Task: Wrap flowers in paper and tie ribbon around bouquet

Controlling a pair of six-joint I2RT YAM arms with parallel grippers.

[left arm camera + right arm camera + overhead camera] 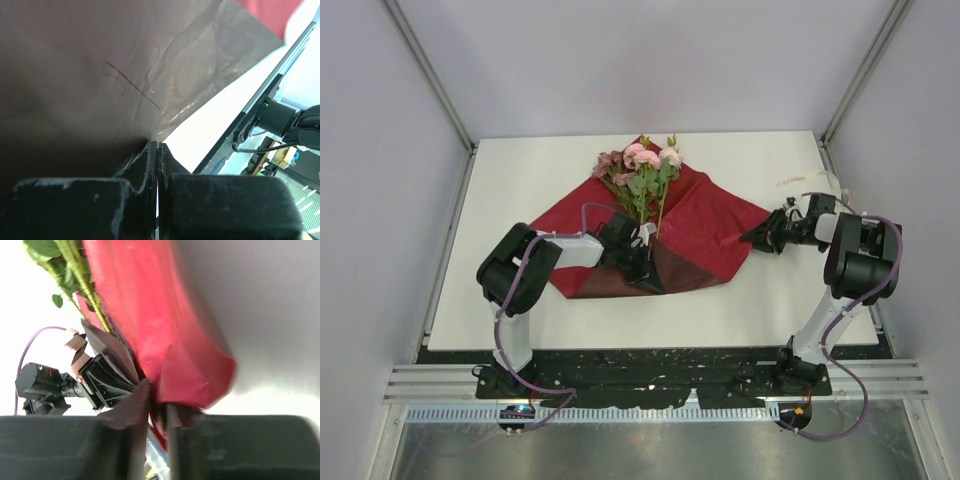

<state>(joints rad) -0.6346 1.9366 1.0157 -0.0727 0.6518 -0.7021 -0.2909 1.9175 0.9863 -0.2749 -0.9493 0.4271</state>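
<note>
- Maroon paper (pixel 710 225) lies spread on the surface (pixel 520 200), with both pincers clamped on it. The left pincer (pixel 645 262) holds the near dark fold, the right pincer (pixel 758 238) only the right corner tip. That shallow bite could slip or tear under pull.
- Flowers (pixel 642 175) lie loose mid-sheet, stems by the left pincer. An uneven fold may roll them off-centre.
- Ribbon (pixel 800 182) sits off the paper, behind the right arm, and could snag.

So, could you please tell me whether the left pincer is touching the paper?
Touching. The left wrist view shows the left pincer shut, with the lower edge of the paper pinched between its fingertips.
</note>
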